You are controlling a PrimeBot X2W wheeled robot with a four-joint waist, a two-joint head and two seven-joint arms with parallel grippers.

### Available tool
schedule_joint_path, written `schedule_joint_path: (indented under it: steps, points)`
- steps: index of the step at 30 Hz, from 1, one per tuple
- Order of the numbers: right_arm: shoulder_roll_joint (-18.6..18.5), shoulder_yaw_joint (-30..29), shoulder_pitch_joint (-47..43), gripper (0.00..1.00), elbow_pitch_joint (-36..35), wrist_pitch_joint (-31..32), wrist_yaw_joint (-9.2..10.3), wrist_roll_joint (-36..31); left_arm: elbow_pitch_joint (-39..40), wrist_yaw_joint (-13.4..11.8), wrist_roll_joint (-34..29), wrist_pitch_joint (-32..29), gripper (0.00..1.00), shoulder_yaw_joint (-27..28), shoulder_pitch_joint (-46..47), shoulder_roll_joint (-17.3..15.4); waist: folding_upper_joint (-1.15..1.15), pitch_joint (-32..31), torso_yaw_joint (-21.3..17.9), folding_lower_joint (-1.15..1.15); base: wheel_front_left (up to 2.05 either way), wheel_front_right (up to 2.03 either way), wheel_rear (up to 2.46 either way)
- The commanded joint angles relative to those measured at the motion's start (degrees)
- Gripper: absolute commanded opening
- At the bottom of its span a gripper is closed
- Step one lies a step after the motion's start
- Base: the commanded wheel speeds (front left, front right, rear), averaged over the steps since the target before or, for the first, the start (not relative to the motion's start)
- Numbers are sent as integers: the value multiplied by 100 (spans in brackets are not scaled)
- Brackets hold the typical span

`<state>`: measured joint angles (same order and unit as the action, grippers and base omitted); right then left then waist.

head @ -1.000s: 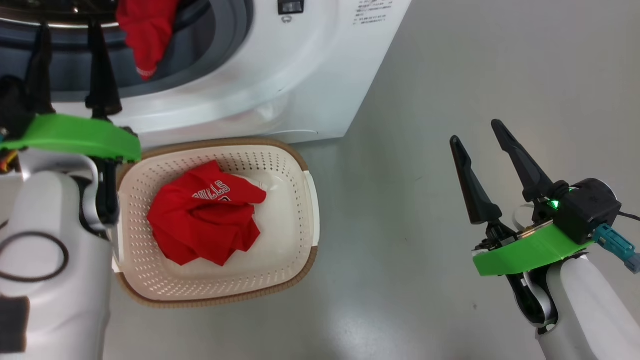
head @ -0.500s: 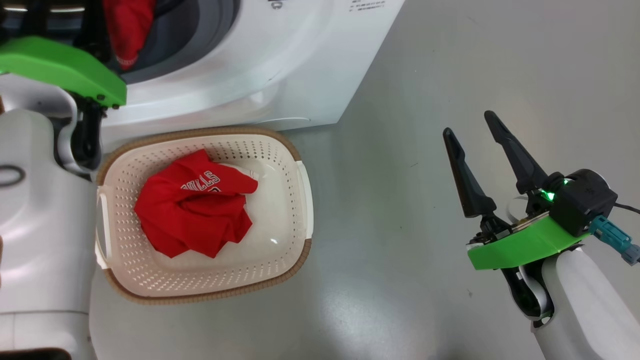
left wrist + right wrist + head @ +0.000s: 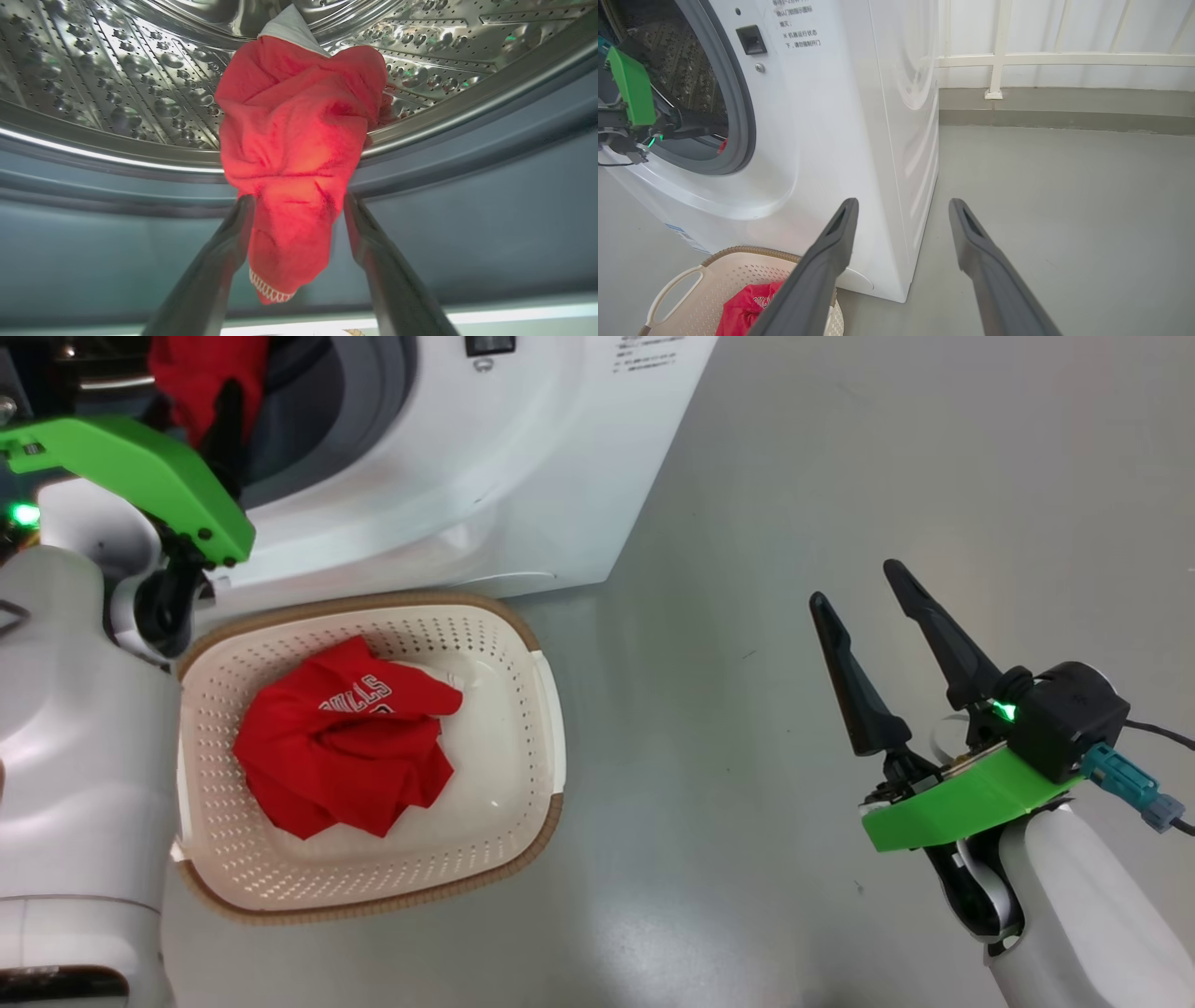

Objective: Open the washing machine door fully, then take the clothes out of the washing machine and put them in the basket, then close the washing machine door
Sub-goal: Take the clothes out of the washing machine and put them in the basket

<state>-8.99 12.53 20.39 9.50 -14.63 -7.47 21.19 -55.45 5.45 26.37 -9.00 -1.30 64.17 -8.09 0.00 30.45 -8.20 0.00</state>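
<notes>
A: Largest first: the washing machine (image 3: 448,476), white, at the far left, its steel drum (image 3: 117,93) open to the room. What threatens here?

B: The drum lip and the grey rubber ring (image 3: 467,158). One red garment (image 3: 294,140) hangs out over both. If its far end is caught inside, a pull may snag it rather than free it.

A: Next, the basket (image 3: 513,709), on the floor just in front of the machine.

B: It holds the other red garment (image 3: 341,756), heaped towards its left side. A careless drop could land the second piece on the rim, or on the floor beyond.

A: And the left gripper (image 3: 298,199)?

B: Fingers spread wide, one on either side of the hanging cloth, not closed on it. Closing so low might catch only the hem, and thin cloth may slip out on the way across.

A: The right gripper (image 3: 855,583)?

B: Spread too, holding nothing, well off to the right over bare floor (image 3: 794,448). I see little risk from there.
</notes>
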Motion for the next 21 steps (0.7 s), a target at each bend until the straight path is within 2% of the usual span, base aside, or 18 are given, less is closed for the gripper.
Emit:
schedule_joint_path:
  steps: [1, 15, 16, 17, 21]
  points:
    - [-44, 143, -47, 100, -102, -37, -2, 44, 84, -83, -15, -17, 100, 43, 131, -293, 0, 1, -33, 0, 0, 0, 0]
    - [-12, 276, 15, 100, -57, -37, -2, 147, -168, -356, -256, -12, 100, -206, 188, -469, 0, 97, -208, 0, 0, 0, 0]
    - [-13, 282, 18, 100, -55, -37, -2, 156, -189, -363, -258, -19, 89, -220, 196, -464, 0, 103, -211, 0, 0, 0, 0]
    - [-16, 285, 22, 100, -55, -37, -2, 164, -193, -371, -258, 6, 0, -226, 205, -461, 0, 110, -213, 0, 0, 0, 0]
    - [-31, 289, 39, 100, -52, -37, -2, 189, -190, -463, -322, 183, 0, -282, 233, -477, 0, 144, -209, 0, 0, 0, 0]
